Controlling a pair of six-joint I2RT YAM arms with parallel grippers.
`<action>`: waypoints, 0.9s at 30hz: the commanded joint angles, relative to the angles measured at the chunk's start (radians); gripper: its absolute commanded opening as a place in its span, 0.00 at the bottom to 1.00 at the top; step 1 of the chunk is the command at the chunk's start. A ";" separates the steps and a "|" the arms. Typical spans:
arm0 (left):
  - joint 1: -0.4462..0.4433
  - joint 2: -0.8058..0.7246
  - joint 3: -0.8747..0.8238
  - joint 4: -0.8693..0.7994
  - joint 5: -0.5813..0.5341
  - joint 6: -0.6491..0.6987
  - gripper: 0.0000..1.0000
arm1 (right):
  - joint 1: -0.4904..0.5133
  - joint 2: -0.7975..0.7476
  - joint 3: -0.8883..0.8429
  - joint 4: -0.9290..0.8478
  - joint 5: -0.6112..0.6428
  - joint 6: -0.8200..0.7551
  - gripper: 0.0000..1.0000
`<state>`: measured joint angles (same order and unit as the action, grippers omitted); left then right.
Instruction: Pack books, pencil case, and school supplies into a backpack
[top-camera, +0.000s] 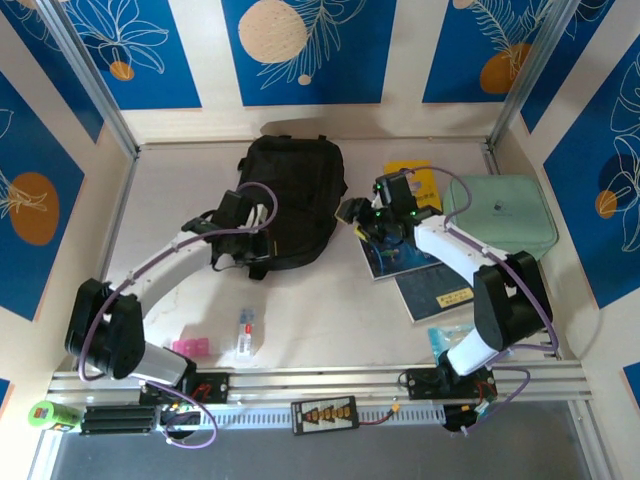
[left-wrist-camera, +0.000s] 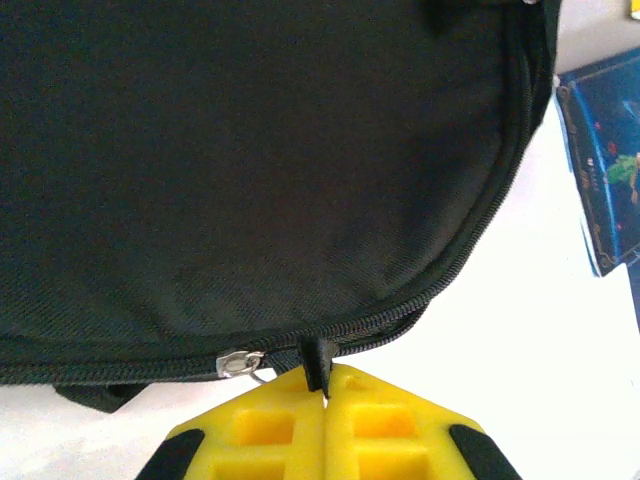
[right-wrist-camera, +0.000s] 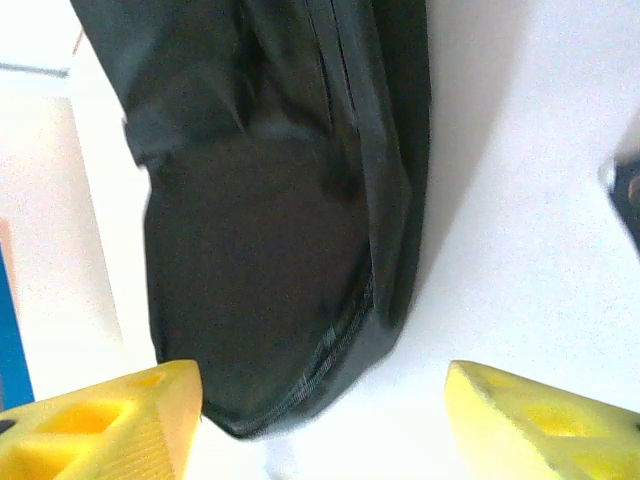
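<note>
Lying at the far middle of the table (top-camera: 330, 320), the black backpack (top-camera: 300, 185) shows a zipper running along its near edge in the left wrist view. The left gripper (left-wrist-camera: 325, 400) is pinched tight on the black zipper pull (left-wrist-camera: 318, 362), just right of the metal slider (left-wrist-camera: 240, 363). The right gripper (right-wrist-camera: 320, 415), fingers spread wide and holding nothing, hangs just beside the backpack's right edge. Further right lie the yellow book (top-camera: 415, 178), the dark blue book (top-camera: 395, 258) and, nearest, a third book (top-camera: 437, 293) with a yellow label, its writing too small to read. A mint-green case (top-camera: 505, 215) sits far right.
</note>
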<state>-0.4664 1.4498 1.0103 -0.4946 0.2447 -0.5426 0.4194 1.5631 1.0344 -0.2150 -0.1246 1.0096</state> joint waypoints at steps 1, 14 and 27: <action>-0.028 0.030 0.055 0.048 0.071 0.007 0.00 | 0.052 -0.001 -0.032 -0.051 -0.075 0.143 0.69; -0.066 0.069 0.075 0.020 0.043 0.008 0.00 | 0.133 0.198 0.052 0.035 -0.121 0.236 0.66; -0.065 0.061 0.127 -0.186 -0.161 0.056 0.00 | 0.117 0.252 0.088 -0.008 -0.057 0.188 0.23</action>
<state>-0.5224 1.5097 1.1007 -0.5880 0.1680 -0.5133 0.5419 1.7920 1.1034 -0.1829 -0.2077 1.2133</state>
